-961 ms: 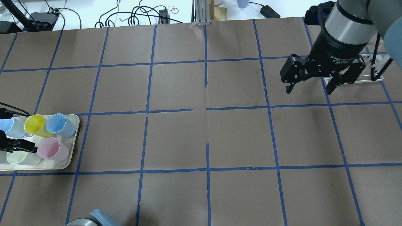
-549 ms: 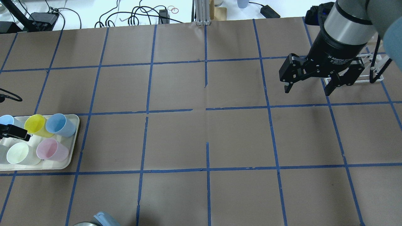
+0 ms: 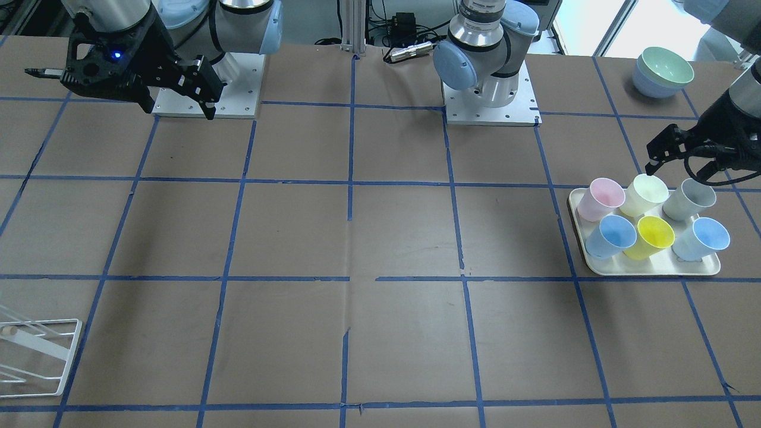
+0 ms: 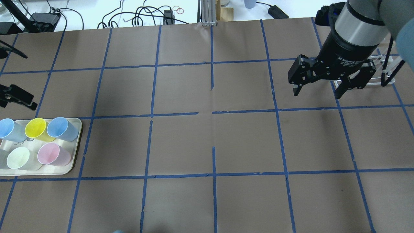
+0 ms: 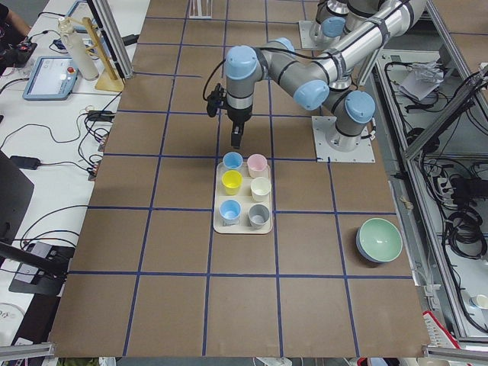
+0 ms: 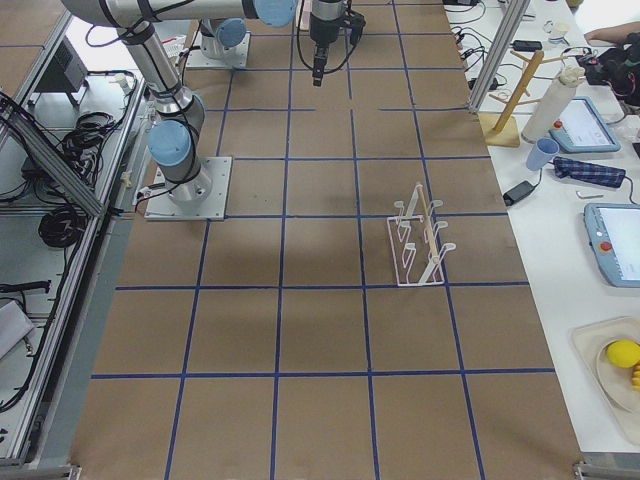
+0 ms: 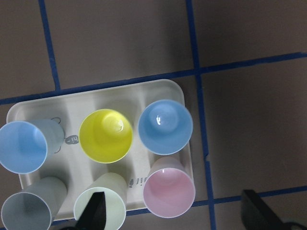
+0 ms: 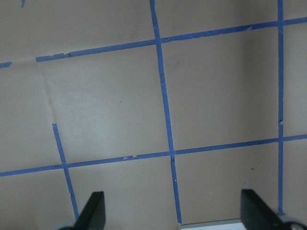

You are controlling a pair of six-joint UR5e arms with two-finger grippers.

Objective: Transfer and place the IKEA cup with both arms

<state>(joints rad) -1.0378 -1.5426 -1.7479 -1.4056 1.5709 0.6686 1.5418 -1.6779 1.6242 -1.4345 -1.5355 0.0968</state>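
Note:
The IKEA cup [image 3: 645,193] is pale cream and stands upright on a cream tray [image 3: 654,272] between a pink cup [image 3: 600,198] and a grey cup [image 3: 689,199]. It also shows in the overhead view [image 4: 18,158] and in the left wrist view [image 7: 103,206]. My left gripper [image 3: 679,166] hangs open and empty high above the tray, roughly over the blue cup beside the pink one. One of its fingers [image 4: 19,97] shows at the overhead view's left edge. My right gripper [image 4: 318,92] is open and empty above the table's far right.
Two blue cups [image 3: 612,236] [image 3: 704,238] and a yellow cup [image 3: 653,236] fill the tray's other row. A white wire rack [image 4: 385,77] stands farther from me than the right gripper. A stack of bowls [image 3: 663,71] sits near the table's left end.
My left gripper has lifted from just over the cream cup to well above the tray, still open and empty. The cups have not moved. The right gripper has barely shifted.

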